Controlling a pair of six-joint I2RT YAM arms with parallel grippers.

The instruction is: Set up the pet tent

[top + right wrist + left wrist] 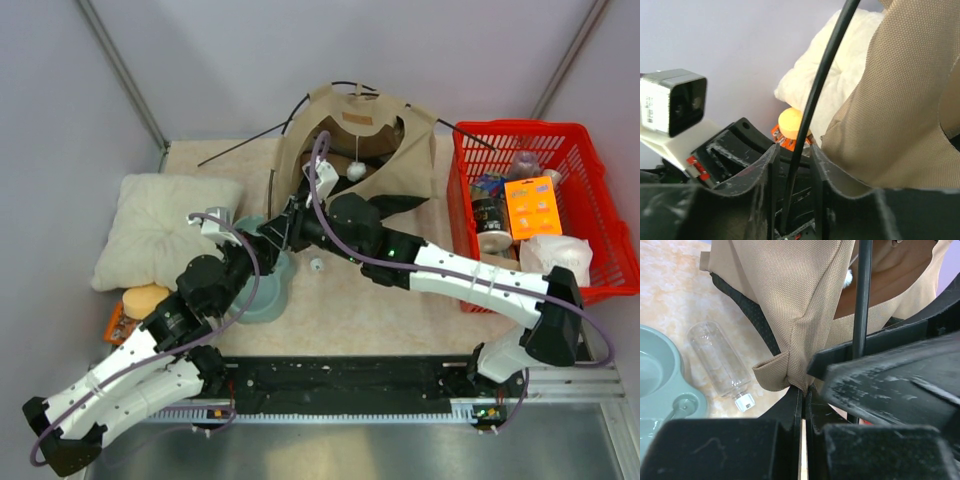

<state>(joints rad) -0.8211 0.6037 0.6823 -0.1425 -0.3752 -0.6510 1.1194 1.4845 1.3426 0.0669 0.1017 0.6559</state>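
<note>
The pet tent (400,165) is tan fabric, part raised at the back of the table, with a white ball (356,171) hanging in its doorway. Thin black poles (245,145) stick out to its left. My left gripper (804,390) is shut on a bottom corner of the tan fabric (790,315); in the top view it (272,236) sits at the tent's front left. My right gripper (794,150) is closing around a black pole (820,80) that runs up between its fingers with a gap on each side. It (296,218) is right beside the left one.
A cream pillow (165,225) lies at the left with a yellow sponge (147,298) below it. A green double bowl (265,295) sits under the arms, and a clear bottle (722,362) lies beside it. A red basket (530,128) of items stands at the right.
</note>
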